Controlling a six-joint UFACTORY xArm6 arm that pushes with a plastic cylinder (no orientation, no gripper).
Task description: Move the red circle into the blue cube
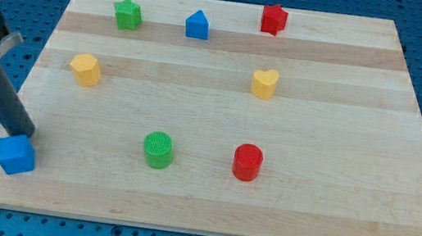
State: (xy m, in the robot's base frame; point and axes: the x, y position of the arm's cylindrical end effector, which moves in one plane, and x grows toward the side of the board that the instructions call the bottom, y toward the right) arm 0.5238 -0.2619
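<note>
The red circle [247,161] is a short red cylinder at the lower middle-right of the wooden board [331,143]. The blue cube [15,154] sits at the board's lower left corner. My rod comes in from the view's upper left, and my tip [27,136] rests right at the blue cube's upper right edge, touching or nearly touching it. The red circle is far to the right of my tip, with a green cylinder between them.
A green cylinder [158,149] stands left of the red circle. A yellow block [85,69] is at the left, a yellow heart [264,83] at centre right. A green star-like block [127,14], a blue triangular block [198,24] and a red star-like block [274,18] line the top.
</note>
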